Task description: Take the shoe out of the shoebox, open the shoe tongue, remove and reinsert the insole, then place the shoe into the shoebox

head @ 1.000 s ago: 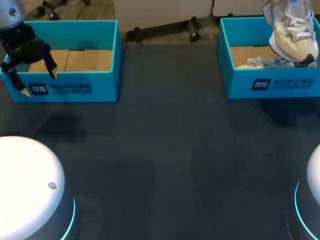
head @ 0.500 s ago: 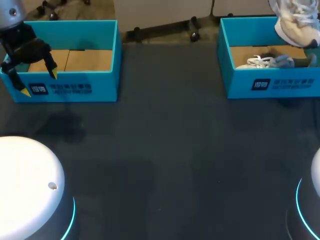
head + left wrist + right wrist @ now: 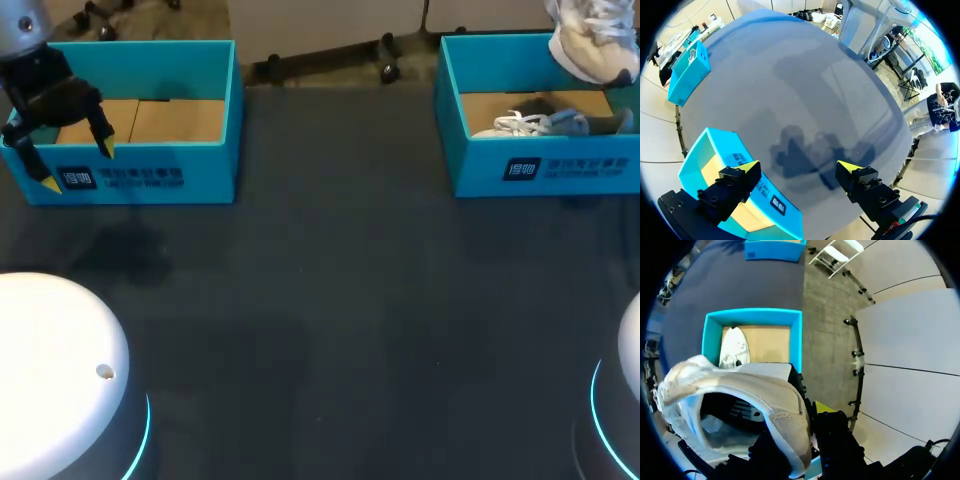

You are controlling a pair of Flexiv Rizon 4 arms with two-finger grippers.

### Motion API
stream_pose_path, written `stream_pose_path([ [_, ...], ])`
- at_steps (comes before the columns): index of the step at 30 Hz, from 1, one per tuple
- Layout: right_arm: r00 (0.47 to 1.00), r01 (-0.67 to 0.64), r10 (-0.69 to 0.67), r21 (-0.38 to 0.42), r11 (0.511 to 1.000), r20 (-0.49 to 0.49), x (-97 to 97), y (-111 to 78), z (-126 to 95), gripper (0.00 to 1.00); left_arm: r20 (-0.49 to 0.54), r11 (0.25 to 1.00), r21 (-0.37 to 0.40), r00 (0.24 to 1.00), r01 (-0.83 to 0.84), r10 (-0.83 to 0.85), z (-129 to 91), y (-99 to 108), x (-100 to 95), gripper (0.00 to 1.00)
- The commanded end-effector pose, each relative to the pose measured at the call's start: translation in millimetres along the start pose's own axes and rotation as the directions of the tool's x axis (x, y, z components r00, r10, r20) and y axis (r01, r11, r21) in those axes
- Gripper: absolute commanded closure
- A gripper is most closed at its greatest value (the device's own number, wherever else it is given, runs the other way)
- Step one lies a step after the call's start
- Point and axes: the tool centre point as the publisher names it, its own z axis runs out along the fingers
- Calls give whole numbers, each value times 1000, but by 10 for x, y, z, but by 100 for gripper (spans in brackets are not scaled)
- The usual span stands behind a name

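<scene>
Right wrist view: right end effector [image 3: 807, 415] pinching the pale shoe [image 3: 740, 390], a finger on either side of its collar wall. Shoe hangs above the blue shoebox [image 3: 752, 314]; a second shoe [image 3: 733, 352] lies in the box beneath the end effector. Left end effector [image 3: 799, 166] spread, holding nothing, over the other shoebox [image 3: 765, 200] front wall, with the worktop [image 3: 805, 90] ahead.

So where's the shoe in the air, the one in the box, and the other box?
Lifted shoe [image 3: 590, 50], head view, its pale side.
Boxed shoe [image 3: 522, 124], head view, its white laces.
Left shoebox [image 3: 150, 178], head view, its front wall.
</scene>
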Motion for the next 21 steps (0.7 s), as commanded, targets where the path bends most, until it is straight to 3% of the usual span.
stream_pose_path([
  [1, 999, 11, -12, -37, 999, -30, -206, -206, 130, 100, -3, 1000, -1, 1000, -1, 1, -4, 4, -2, 0],
  [5, 997, -35, 35, 9, 999, -69, -202, -288, 178, 100, -3, 1000, -1, 1000, -1, 1, -4, 4, -2, 0],
  [9, 962, -249, 259, 121, 961, -80, -163, -397, 228, 100, -3, 1000, -1, 1000, -1, 1, -4, 4, -2, 0],
  [12, 858, -486, 513, 271, 831, -34, -131, -557, 254, 100, -3, 1000, -1, 1000, -1, 1, -4, 4, -2, 0],
  [14, 769, -612, 639, 297, 734, 4, -90, -647, 229, 100, -3, 1000, -1, 1000, -1, 1, -4, 4, -2, 0],
  [17, 628, -758, 773, 297, 581, 91, 20, -775, 183, 100, -3, 1000, -1, 1000, -1, 1, -4, 4, -2, 0],
  [21, 442, -888, 879, 226, 400, 179, 274, -967, 125, 100, -3, 1000, -1, 1000, -1, 1, -4, 4, -2, 0],
])
